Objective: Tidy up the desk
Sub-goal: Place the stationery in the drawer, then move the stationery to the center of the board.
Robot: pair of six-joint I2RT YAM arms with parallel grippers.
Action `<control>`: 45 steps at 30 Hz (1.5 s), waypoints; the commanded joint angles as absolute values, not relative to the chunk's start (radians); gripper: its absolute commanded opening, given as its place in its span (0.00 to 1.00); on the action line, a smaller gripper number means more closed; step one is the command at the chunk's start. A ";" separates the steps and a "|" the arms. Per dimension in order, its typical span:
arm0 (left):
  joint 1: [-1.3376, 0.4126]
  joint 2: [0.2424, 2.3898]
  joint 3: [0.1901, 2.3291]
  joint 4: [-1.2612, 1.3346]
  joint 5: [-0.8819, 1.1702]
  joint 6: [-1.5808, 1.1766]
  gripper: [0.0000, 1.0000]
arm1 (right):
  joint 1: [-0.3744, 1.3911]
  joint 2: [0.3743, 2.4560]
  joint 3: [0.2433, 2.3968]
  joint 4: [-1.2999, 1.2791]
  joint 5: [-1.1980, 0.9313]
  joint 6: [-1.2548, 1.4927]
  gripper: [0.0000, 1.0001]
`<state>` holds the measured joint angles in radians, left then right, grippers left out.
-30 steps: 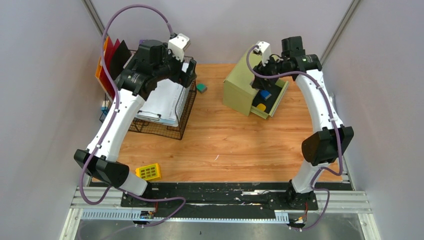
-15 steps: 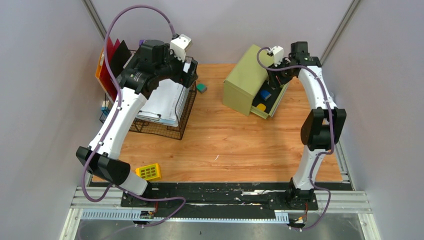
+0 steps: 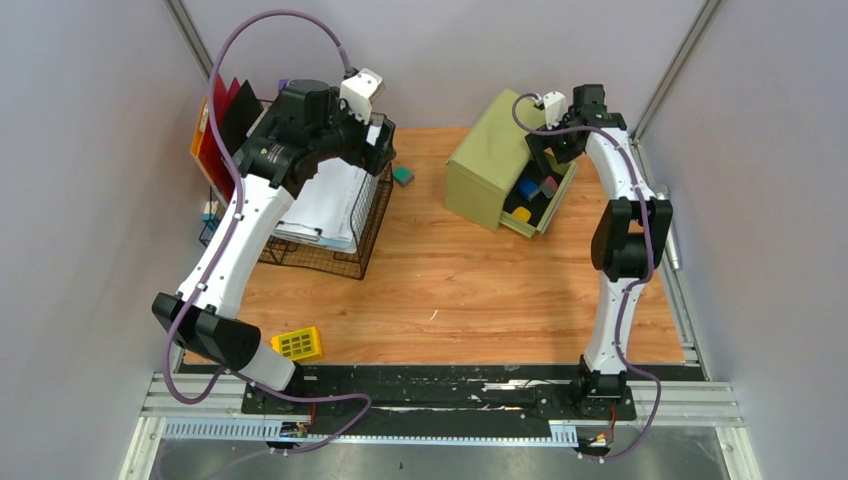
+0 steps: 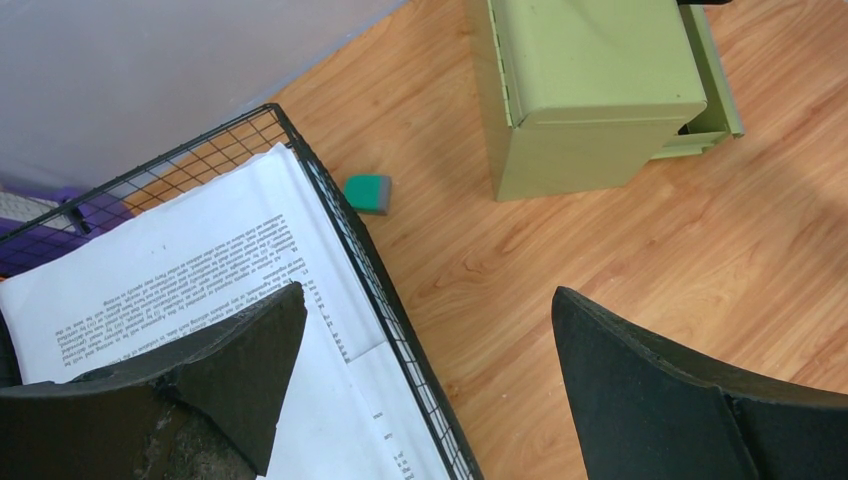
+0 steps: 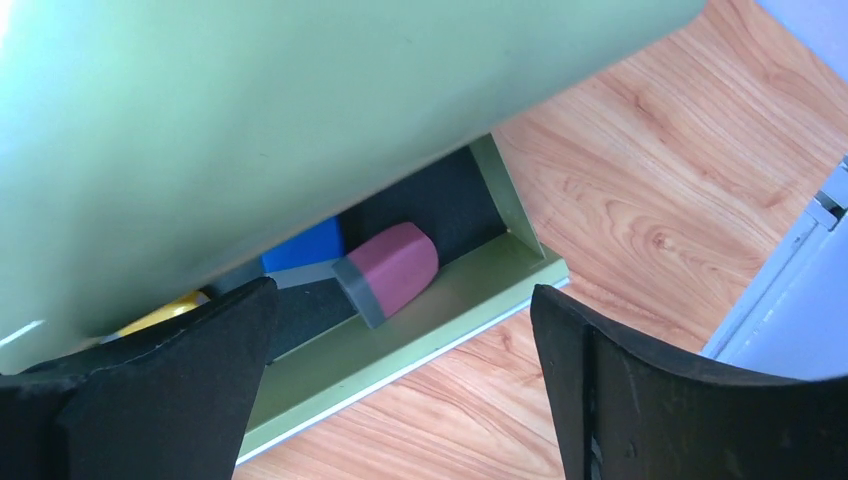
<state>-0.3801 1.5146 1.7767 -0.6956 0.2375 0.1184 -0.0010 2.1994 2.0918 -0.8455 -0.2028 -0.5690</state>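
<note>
The wooden desk holds a green drawer cabinet with its drawer pulled open. In the drawer lie a maroon and grey eraser, a blue block and a yellow piece. My right gripper is open and empty, held above the drawer's front edge; it also shows in the top view. My left gripper is open and empty above the right rim of a black wire basket of white papers. A teal eraser lies on the desk between basket and cabinet.
A yellow gridded block lies near the front left edge by the left arm's base. Red and orange folders stand behind the basket at the far left. Grey walls close in both sides, and a black rail runs along the near edge.
My right arm has moved down over the drawer, its elbow folding toward the right wall. The maroon eraser now shows in the drawer. The left arm has barely moved.
</note>
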 commanded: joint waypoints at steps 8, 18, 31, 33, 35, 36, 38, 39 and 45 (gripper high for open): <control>-0.383 1.505 1.791 -0.668 0.230 0.137 1.00 | 0.059 1.905 2.011 -0.767 -0.520 -0.452 1.00; -0.382 1.495 1.790 -0.670 0.202 0.142 1.00 | 0.385 1.921 2.079 -0.697 -0.484 -0.480 1.00; -0.383 1.452 1.791 -0.686 0.176 0.162 1.00 | 0.510 2.231 2.228 -0.652 -0.523 -0.443 0.97; -0.383 1.450 1.791 -0.686 0.174 0.163 1.00 | 0.509 2.270 2.219 -0.623 -0.532 -0.439 0.96; -0.383 1.449 1.792 -0.686 0.173 0.164 1.00 | 0.509 2.314 2.222 -0.596 -0.529 -0.439 0.96; -0.383 1.448 1.792 -0.686 0.173 0.163 1.00 | 0.508 2.338 2.227 -0.582 -0.524 -0.436 0.96; -0.382 1.446 1.790 -0.687 0.172 0.164 1.00 | 0.507 2.393 2.241 -0.554 -0.520 -0.431 0.95; -0.384 1.445 1.787 -0.687 0.170 0.163 1.00 | 0.506 2.406 2.250 -0.541 -0.514 -0.428 0.96; -0.383 1.438 1.773 -0.685 0.165 0.161 1.00 | 0.494 2.523 2.319 -0.485 -0.445 -0.418 0.94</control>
